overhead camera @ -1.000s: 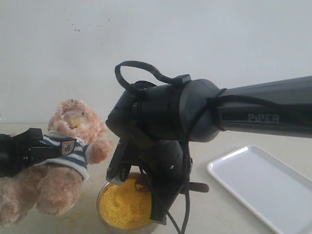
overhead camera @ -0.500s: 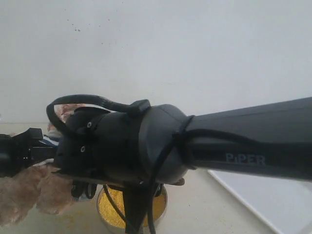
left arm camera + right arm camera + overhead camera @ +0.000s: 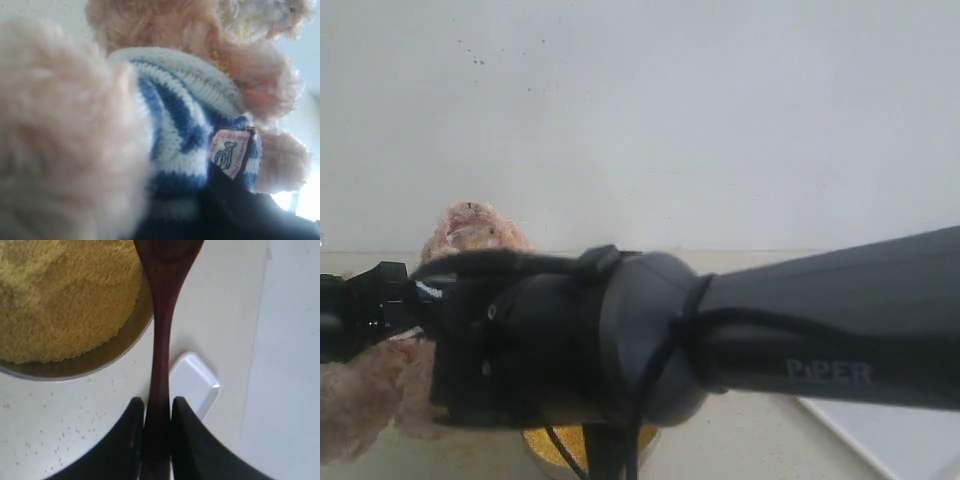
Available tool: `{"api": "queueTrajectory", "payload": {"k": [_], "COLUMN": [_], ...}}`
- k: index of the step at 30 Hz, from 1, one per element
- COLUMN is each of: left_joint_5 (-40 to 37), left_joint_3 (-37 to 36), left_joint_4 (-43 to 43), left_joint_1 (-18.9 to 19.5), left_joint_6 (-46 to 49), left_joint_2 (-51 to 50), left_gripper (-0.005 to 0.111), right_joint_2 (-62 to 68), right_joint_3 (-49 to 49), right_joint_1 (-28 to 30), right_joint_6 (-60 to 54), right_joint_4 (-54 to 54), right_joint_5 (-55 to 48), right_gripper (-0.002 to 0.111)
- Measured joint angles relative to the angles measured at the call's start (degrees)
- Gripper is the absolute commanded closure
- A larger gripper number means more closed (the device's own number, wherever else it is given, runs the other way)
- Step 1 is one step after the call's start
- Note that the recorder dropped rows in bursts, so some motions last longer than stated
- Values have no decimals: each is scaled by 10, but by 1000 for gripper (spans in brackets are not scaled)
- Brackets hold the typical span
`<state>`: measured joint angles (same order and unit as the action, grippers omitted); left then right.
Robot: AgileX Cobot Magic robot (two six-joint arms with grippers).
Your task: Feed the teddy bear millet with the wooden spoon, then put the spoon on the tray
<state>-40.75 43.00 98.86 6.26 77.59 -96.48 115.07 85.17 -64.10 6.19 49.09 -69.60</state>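
Snugly, wooden spoon (image 3: 165, 315) sits inside right pincer (image 3: 156, 401).

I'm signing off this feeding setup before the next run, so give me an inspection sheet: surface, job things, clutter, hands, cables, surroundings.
Surface: pale table, dusted with spilled grain.
Job's things: teddy bear held up at the left; millet heaped in a metal bowl; wooden spoon gripped, its scoop cut off from view; white tray partly hidden behind the right arm.
Clutter: loose grains on the table, some on the bear's fur.
Hands: right hand shut on the spoon's handle; left hand clamped on the bear's body.
Cables: black cable looped over the right arm's wrist.
Surroundings: plain white wall; nothing else seen.
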Motion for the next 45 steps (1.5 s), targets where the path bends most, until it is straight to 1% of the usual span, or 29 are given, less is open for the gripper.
{"api": "queueTrajectory", "payload": {"k": [5, 7, 10, 16, 21, 23, 26, 28, 31, 34, 36, 39, 42, 45], "left_joint_5": [0, 0, 0, 1, 3, 3, 1, 0, 0, 1, 1, 1, 1, 1], "left_joint_3": [0, 0, 0, 0, 0, 0, 0, 0, 0, 0, 0, 0, 0, 0], "left_joint_4": [0, 0, 0, 0, 0, 0, 0, 0, 0, 0, 0, 0, 0, 0], "left_joint_1": [0, 0, 0, 0, 0, 0, 0, 0, 0, 0, 0, 0, 0, 0], "left_joint_6": [0, 0, 0, 0, 13, 15, 15, 15, 15, 15, 15, 15, 16, 19], "left_joint_2": [0, 0, 0, 0, 0, 0, 0, 0, 0, 0, 0, 0, 0, 0], "left_gripper": [103, 103, 103, 103, 103, 103, 103, 103, 103, 103, 103, 103, 103, 103], "right_joint_2": [-5, -11, -31, -67, -80, -90, -117, -138, -157, -158, -152, -127, -89, -51], "right_joint_3": [-102, -120, -124, -124, -125, -125, -125, -125, -125, -125, -125, -125, -125, -125], "right_joint_1": [-5, -5, -5, -5, -5, 10, 70, 129, 235, 349, 419, 510, 579, 613], "right_joint_6": [58, 81, 108, 117, 95, 102, 111, 107, 59, -38, -102, -180, -248, -290], "right_joint_4": [52, 67, 83, 83, 62, 49, 11, -26, -111, -224, -329, -483, -577, -631], "right_joint_5": [0, -1, -1, -1, 25, 56, 118, 154, 208, 253, 290, 334, 342, 344], "right_gripper": [109, 109, 109, 109, 109, 109, 109, 109, 109, 109, 109, 109, 109, 109]}}
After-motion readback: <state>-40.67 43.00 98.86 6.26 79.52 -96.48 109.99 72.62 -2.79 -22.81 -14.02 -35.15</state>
